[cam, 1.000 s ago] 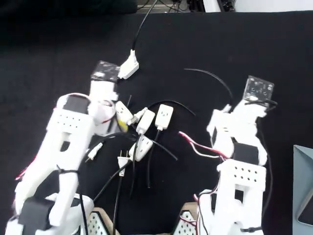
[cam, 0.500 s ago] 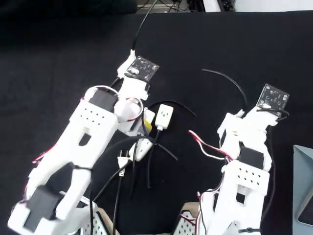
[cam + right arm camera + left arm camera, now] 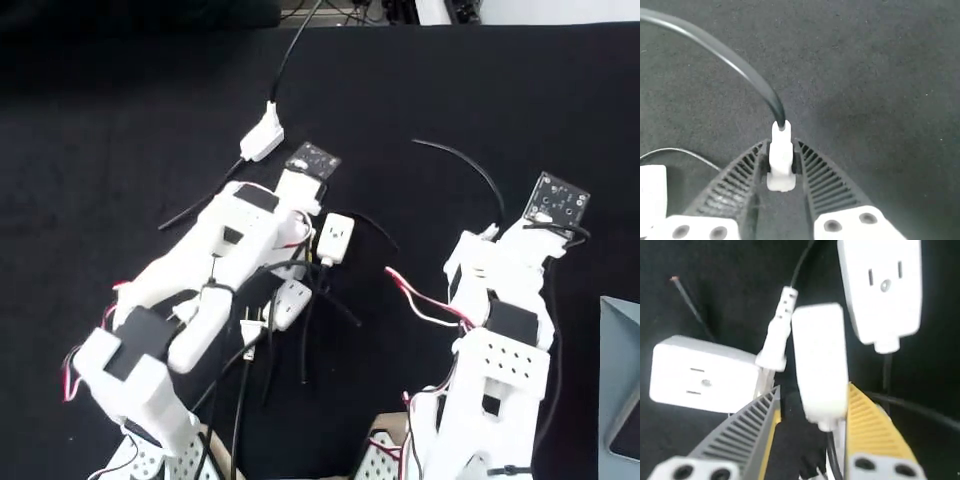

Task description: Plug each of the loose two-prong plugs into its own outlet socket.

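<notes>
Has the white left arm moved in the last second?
Yes. The left arm swung toward the right arm; its tip went from left of the white cord end to right of it.

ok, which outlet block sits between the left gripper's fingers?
The middle block, slots hidden, sits between the fingers of the left gripper. The other two blocks nearby lie slots-up, outside them.

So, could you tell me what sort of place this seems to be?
Most likely a robotics lab bench: a table draped in black cloth, a white left arm and right arm mounted at its near edge, and loose outlet sockets and corded plugs lying between them.
</notes>
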Controlling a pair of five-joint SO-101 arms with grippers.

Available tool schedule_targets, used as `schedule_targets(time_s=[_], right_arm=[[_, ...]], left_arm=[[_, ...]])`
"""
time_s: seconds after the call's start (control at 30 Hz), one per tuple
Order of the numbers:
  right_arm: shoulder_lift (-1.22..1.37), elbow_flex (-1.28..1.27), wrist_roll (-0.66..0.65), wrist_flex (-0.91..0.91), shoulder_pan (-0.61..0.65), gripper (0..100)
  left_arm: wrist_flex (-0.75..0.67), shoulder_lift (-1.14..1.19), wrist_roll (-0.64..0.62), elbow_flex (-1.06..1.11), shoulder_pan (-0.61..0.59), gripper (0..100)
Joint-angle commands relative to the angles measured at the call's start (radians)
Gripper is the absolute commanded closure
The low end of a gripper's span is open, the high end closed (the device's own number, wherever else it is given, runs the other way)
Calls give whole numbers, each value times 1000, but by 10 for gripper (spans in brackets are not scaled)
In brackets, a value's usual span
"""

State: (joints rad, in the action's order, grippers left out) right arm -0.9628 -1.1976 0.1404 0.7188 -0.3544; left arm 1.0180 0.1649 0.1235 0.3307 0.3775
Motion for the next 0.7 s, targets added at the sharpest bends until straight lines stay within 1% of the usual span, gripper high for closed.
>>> schedule_targets(time_s=[0.0,0.07,0.2,0.4,0.53,0.67], right_arm=[[-25,1,12,-17,17,987],[-25,-1,12,-17,31,987],[-27,1,12,-17,31,987],[-27,-1,12,-17,31,987],[-27,-1,12,-15,31,987],[-27,-1,12,-15,31,987]], left_arm=[[-12,6,-72,-74,-4,802],[-12,5,-75,-76,-5,819],[11,-57,-55,-74,-5,923],[158,-278,83,-79,-15,968],[256,-417,206,-79,-81,972],[345,-499,371,-79,-171,972]])
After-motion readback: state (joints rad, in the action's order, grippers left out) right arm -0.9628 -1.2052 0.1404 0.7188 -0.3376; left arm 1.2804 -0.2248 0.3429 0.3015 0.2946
